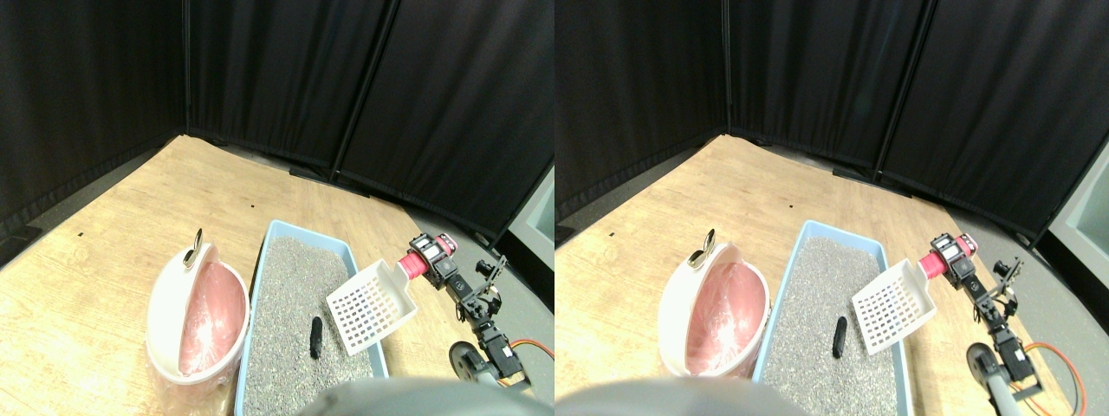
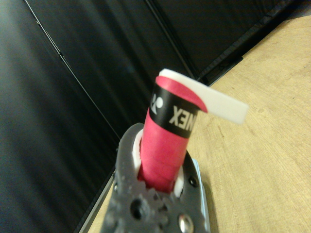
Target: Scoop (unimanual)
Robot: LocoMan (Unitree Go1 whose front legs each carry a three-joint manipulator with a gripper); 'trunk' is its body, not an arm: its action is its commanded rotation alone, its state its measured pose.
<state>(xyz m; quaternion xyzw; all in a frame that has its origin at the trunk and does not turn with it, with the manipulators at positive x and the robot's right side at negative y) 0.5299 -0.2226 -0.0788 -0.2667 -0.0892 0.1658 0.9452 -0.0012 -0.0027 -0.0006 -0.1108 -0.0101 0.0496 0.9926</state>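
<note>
A white slotted scoop [image 1: 371,305] with a red-wrapped handle [image 1: 414,262] hangs tilted over the right side of the blue litter tray [image 1: 277,232], its blade empty. My right gripper [image 1: 437,258] is shut on that handle; in the wrist view the red handle [image 2: 163,145] sits clamped between the jaws, with the scoop's white edge [image 2: 221,103] beyond it. A small dark lump [image 1: 316,336] lies on the grey litter [image 1: 290,303], just left of and below the scoop. A white bin lined with a pink bag [image 1: 204,316] stands against the tray's left side.
The tray and bin rest on a wooden floor [image 1: 113,234] enclosed by black curtains [image 1: 277,78]. A small clip stands up at the bin's far edge. My arm's dark links and orange cable [image 1: 485,334] run along the tray's right side.
</note>
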